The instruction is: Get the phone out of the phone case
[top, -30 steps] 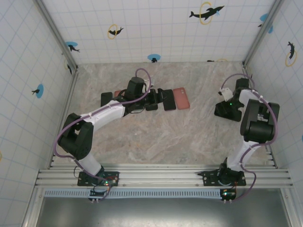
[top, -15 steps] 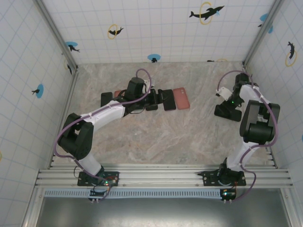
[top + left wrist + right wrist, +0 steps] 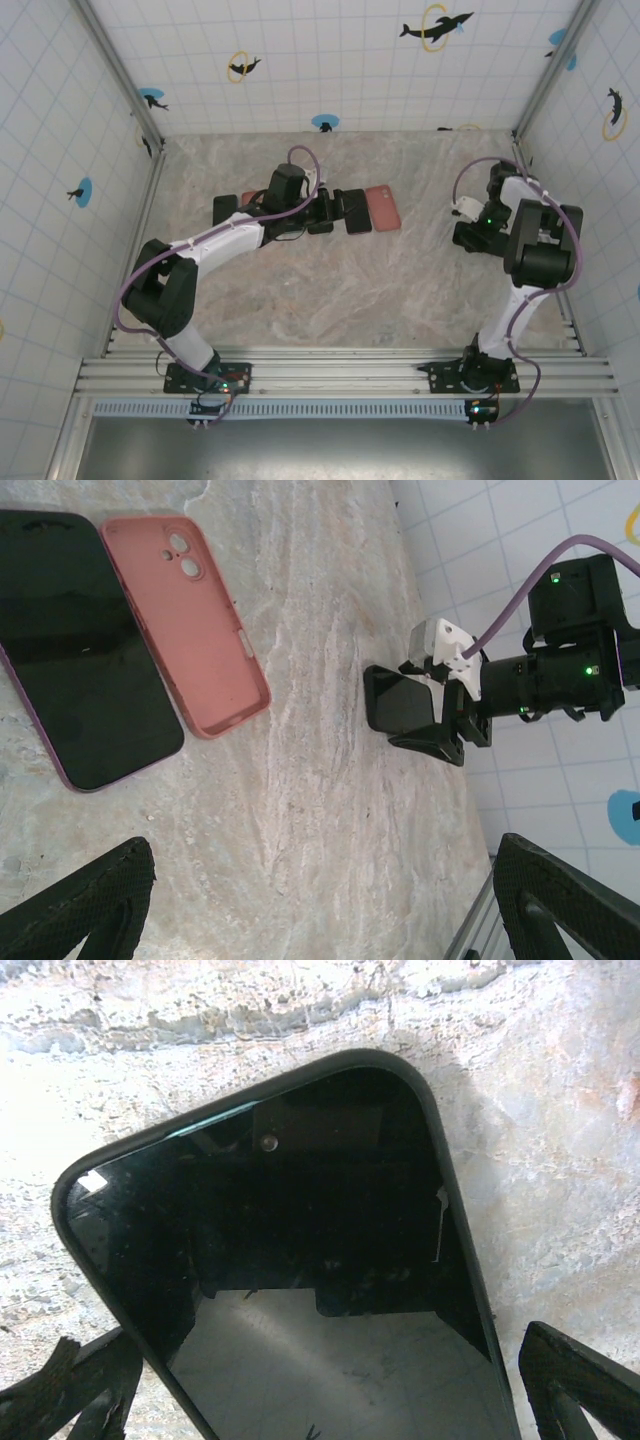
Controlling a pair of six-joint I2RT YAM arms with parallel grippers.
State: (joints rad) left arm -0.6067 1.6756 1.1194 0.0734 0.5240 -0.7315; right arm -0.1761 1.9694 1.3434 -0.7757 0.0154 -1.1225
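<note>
Top external view puts the left gripper at mid-table, its fingers spread wide and holding nothing, just beside a bare black phone and an empty pink case lying side by side. Well apart to the right, the right gripper hangs low over a second, black-cased phone, which lies screen up and flat on the marbled table. Its fingers stand apart on either side of the phone, gripping nothing. The likely risk is that closing across the rim clamps case and phone together, so both lift or skid on the smooth top, since nothing pins the case down. No brand or writing can be read on either phone or case.
</note>
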